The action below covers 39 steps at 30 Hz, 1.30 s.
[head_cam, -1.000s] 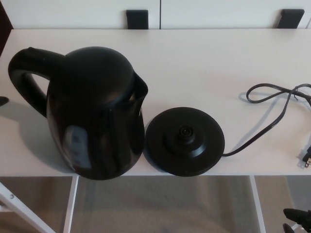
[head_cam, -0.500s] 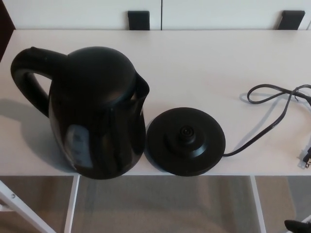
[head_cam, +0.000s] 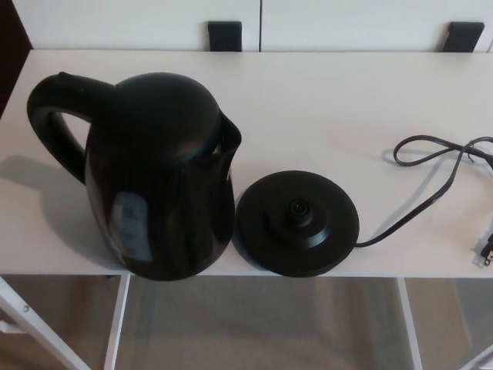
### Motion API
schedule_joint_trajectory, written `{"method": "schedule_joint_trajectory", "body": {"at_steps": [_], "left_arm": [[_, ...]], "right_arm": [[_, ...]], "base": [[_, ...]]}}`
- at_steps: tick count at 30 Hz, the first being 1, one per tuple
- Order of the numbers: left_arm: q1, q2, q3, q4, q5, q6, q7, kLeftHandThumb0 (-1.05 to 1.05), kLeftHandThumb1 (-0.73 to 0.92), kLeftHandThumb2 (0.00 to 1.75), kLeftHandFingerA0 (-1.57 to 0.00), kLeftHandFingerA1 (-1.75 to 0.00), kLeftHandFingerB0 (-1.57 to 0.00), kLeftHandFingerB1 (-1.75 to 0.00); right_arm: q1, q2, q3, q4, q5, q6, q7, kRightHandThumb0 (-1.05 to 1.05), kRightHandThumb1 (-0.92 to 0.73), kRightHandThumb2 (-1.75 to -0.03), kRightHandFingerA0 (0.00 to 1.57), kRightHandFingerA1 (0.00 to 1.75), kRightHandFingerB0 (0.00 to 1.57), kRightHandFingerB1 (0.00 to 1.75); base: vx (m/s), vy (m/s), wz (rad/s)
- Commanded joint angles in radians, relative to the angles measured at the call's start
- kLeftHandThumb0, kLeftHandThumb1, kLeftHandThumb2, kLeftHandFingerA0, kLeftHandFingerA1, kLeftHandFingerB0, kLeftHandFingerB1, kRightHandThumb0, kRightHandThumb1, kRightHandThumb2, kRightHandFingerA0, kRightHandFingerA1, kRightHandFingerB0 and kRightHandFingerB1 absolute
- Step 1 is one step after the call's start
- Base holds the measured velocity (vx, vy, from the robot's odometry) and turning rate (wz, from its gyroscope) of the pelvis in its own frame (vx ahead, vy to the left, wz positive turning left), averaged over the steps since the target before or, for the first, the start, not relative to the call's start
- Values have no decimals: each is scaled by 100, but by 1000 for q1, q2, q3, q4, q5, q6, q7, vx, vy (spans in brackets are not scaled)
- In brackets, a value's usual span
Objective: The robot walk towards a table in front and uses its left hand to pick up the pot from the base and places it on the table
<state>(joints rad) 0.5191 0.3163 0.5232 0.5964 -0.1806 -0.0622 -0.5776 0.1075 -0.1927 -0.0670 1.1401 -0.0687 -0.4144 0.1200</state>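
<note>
Both hands have slipped out of frame as the camera shifts; their state cannot be told. The pot [head_cam: 158, 177] stands upright on the desk [head_cam: 323, 100], hard beside its empty base [head_cam: 297, 223] and near the front edge. Any retreat should steer clear of the handle [head_cam: 42, 116].

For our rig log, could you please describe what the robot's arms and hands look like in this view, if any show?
Neither arm nor hand shows in this view. The black pot, its base, the cord and the white table are visible.
</note>
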Motion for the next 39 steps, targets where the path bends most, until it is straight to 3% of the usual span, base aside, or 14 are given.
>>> {"method": "schedule_joint_trajectory", "body": {"at_steps": [1,15,24,25,26,27,28,29,30,31,35,36,37,39], "left_arm": [[-75,-33,-103,79,77,-123,98,-75,53,89,0,-19,0,-13],[-353,-83,-368,420,207,-200,274,-78,65,102,0,-19,0,-19],[-369,-91,-417,468,191,-240,268,-81,68,104,0,-18,0,-17],[-369,-84,-400,480,161,-236,229,-78,64,102,0,-20,0,-17],[-372,-84,-393,484,151,-232,221,-77,79,64,0,-19,0,-16],[-377,-84,-387,489,143,-229,216,-77,79,64,0,-19,0,-16],[-384,-81,-369,495,123,-222,195,-75,65,100,0,-20,0,-17],[-387,-78,-360,497,115,-220,183,-70,81,63,0,-19,0,-15],[-387,-76,-357,499,114,-221,178,-70,81,63,0,-19,0,-15],[-388,-73,-354,498,111,-220,168,-75,67,99,0,-18,0,-15],[-391,-69,-344,501,107,-217,145,-76,65,99,0,-18,0,-15],[-388,-68,-343,499,108,-216,148,-74,79,63,0,-20,0,-17],[-387,-68,-343,499,108,-217,148,-77,64,99,0,-19,0,-16],[-388,-67,-342,500,108,-218,145,-77,64,99,0,-19,0,-16]], "right_arm": [[-24,-10,-24,49,15,-53,-14,-105,-84,-71,0,101,0,41],[-48,8,-35,80,14,-87,7,-105,-82,-74,0,111,0,48],[-54,1,-26,80,2,-74,-3,-105,-84,-69,0,107,0,50],[-67,-2,-34,84,11,-78,6,-105,-85,-73,0,101,0,55],[-72,-2,-35,85,11,-77,6,-105,-86,-75,0,99,0,56],[-76,-3,-34,86,10,-74,5,-105,-86,-75,0,99,0,56],[-80,-4,-30,80,5,-74,-1,-105,-86,-68,0,105,0,56],[-82,-5,-29,78,3,-72,-2,-105,-83,-71,0,104,0,55],[-82,-5,-30,78,5,-71,0,-105,-83,-71,0,104,0,55],[-83,-6,-30,79,5,-70,1,-105,-85,-73,0,100,0,53],[-82,-10,-27,80,1,-80,3,-105,-86,-75,0,94,0,49],[-83,-13,-19,78,-9,-74,-8,-105,-90,-75,0,82,0,45],[-86,-15,-15,78,-13,-71,-11,-105,-88,-74,0,78,0,45],[-90,-16,-13,79,-13,-69,-10,-105,-88,-74,0,78,0,45]], "base": [[0,0,0],[0,0,0],[0,0,0],[0,0,0],[0,0,0],[0,0,0],[0,0,0],[0,0,0],[0,0,0],[0,0,0],[0,0,0],[0,0,0],[0,0,0],[0,0,0]]}}
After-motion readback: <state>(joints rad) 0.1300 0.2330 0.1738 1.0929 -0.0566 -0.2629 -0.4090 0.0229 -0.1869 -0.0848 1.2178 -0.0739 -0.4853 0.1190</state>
